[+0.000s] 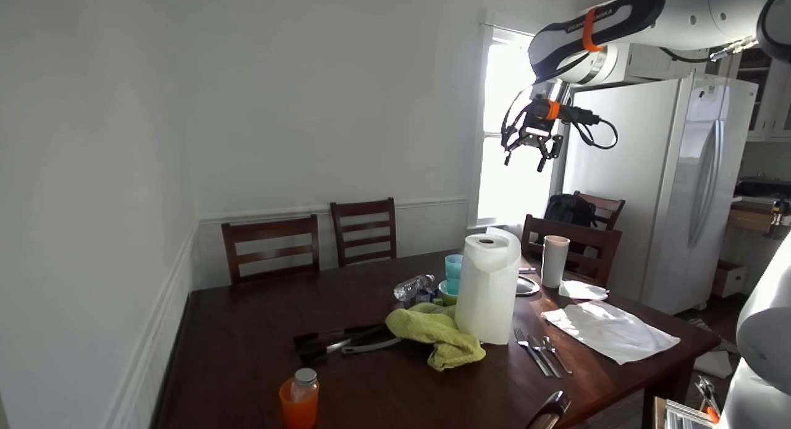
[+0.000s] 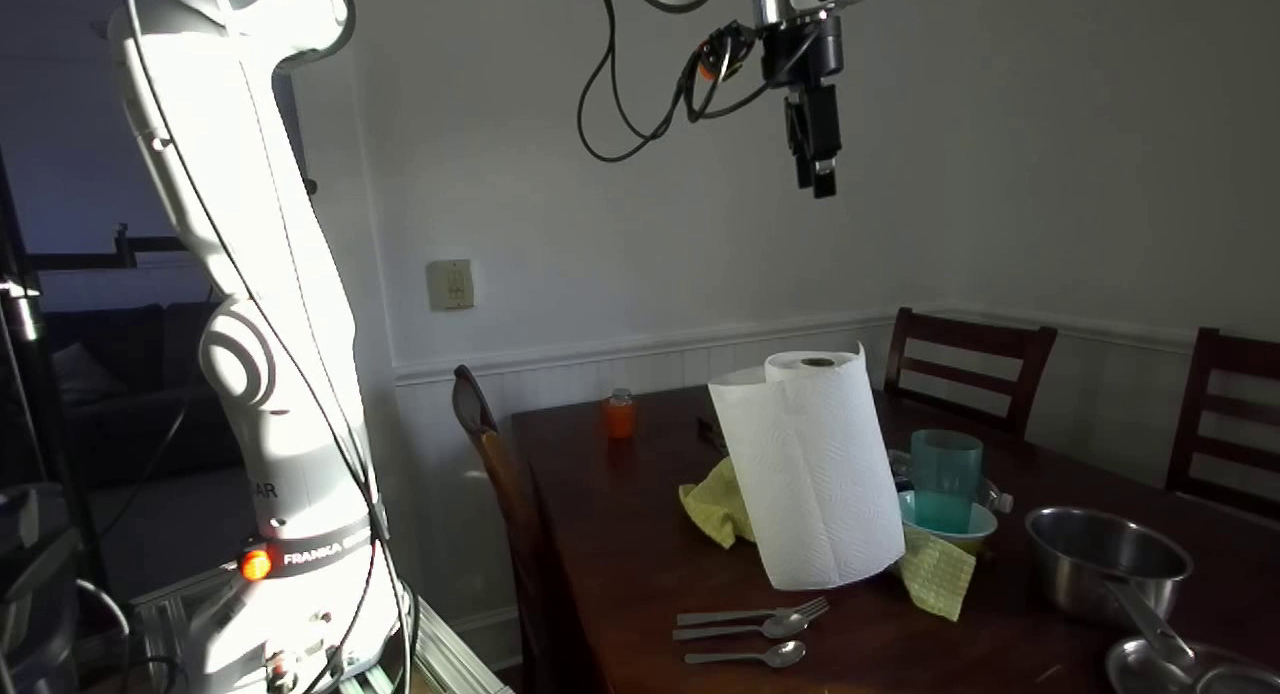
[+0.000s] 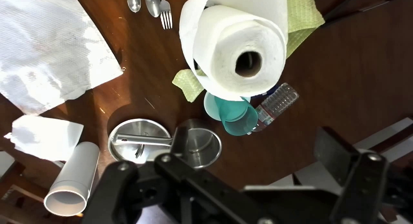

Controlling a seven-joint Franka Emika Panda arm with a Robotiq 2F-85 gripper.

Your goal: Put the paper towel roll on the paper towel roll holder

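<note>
The paper towel roll (image 1: 488,287) stands upright on the dark table, a loose sheet hanging at its side; it also shows in an exterior view (image 2: 815,474) and in the wrist view (image 3: 222,56). A thin pale line shows inside its core; I cannot tell what it is. No separate roll holder can be made out. My gripper (image 1: 524,163) is open and empty, high above the table and well above the roll's top. It also shows in an exterior view (image 2: 815,179) and in the wrist view (image 3: 256,146), where the roll lies beyond the fingertips.
A yellow-green cloth (image 1: 435,333) lies around the roll's base. Near it are a teal cup (image 3: 238,120), a plastic bottle (image 3: 274,106), a metal pot (image 2: 1100,564), a lid (image 3: 138,146) and cutlery (image 2: 740,629). A tall tumbler (image 1: 555,262) and white sheets (image 1: 612,330) lie farther off.
</note>
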